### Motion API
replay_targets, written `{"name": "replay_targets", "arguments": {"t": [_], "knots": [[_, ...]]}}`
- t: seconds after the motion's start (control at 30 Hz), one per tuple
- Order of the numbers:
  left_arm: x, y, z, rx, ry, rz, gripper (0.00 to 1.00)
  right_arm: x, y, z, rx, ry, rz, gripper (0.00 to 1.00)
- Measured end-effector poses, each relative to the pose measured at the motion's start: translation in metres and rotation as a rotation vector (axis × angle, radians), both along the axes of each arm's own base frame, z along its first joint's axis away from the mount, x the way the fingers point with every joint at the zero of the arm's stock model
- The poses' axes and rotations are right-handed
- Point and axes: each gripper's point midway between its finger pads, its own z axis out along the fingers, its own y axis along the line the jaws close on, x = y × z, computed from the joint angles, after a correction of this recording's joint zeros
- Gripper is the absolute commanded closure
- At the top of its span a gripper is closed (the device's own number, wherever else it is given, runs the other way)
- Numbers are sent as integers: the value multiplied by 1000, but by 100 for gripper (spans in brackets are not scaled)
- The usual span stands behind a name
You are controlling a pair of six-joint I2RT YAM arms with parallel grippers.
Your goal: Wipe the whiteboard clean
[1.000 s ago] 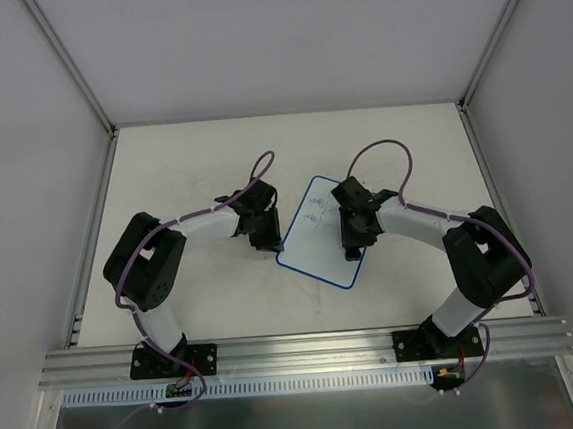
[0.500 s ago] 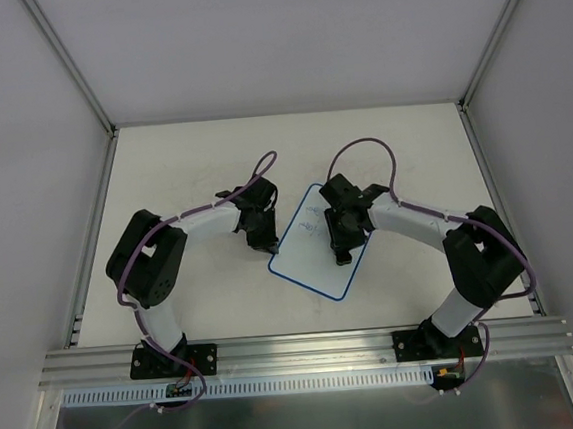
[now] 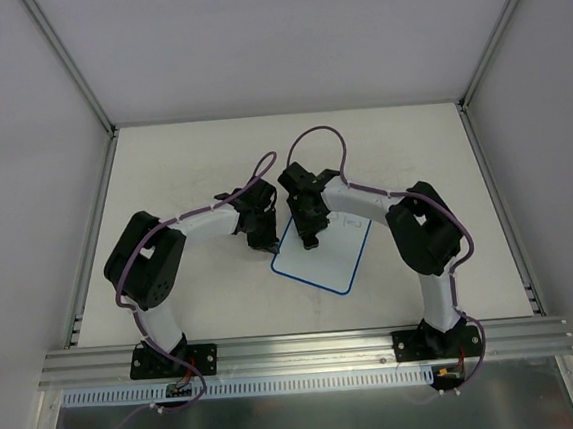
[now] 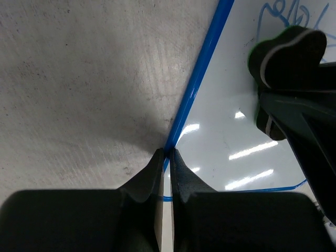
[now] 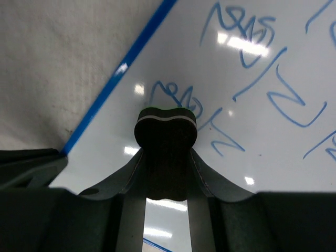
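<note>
Blue-rimmed whiteboard (image 3: 327, 261) on table (image 3: 182, 163), left jaws pinching its rim, right jaws clamping black eraser (image 5: 165, 128) over scribbles (image 5: 244, 34)

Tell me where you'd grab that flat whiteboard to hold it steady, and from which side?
By its thin blue rim, from the left side, low along the table. The whiteboard lies flat, so its face gives nothing to pinch; only the edge fits between fingers. The left claw is pinched there, clear of the right claw holding the eraser.
</note>
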Motion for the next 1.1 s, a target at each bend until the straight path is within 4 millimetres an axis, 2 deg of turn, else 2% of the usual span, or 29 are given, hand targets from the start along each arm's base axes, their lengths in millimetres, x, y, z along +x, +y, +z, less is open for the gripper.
{"name": "replay_targets", "arguments": {"t": [0.2,0.3,0.4,0.5,0.67,0.73,0.8,0.93,1.0,1.1], "knots": [[-1,1,-1,0,1,1,100,17,6,1,-17,-38,-7,100],[-1,1,-1,-3,-4,1,100,21,2,0,-22,-41,-22,100],[0,0,-1,-9,-11,1,100,29,-12,0,-18,-45,-65,100],[2,-2,0,-16,-20,2,100,37,-44,-1,-25,-43,-141,100],[3,-3,0,-20,-25,0,100,49,-127,1,-82,-28,-332,100],[3,-3,0,-20,-25,0,100,51,-150,2,-108,-22,-386,100],[3,-3,0,-20,-26,0,100,52,-163,2,-122,-13,-415,100],[3,-3,0,-20,-26,0,100,51,-158,3,-144,-8,-393,100],[3,-3,0,-20,-26,0,100,54,-145,3,-150,-13,-357,100],[3,-3,0,-21,-26,0,100,58,-112,2,-129,-37,-275,100]]}}
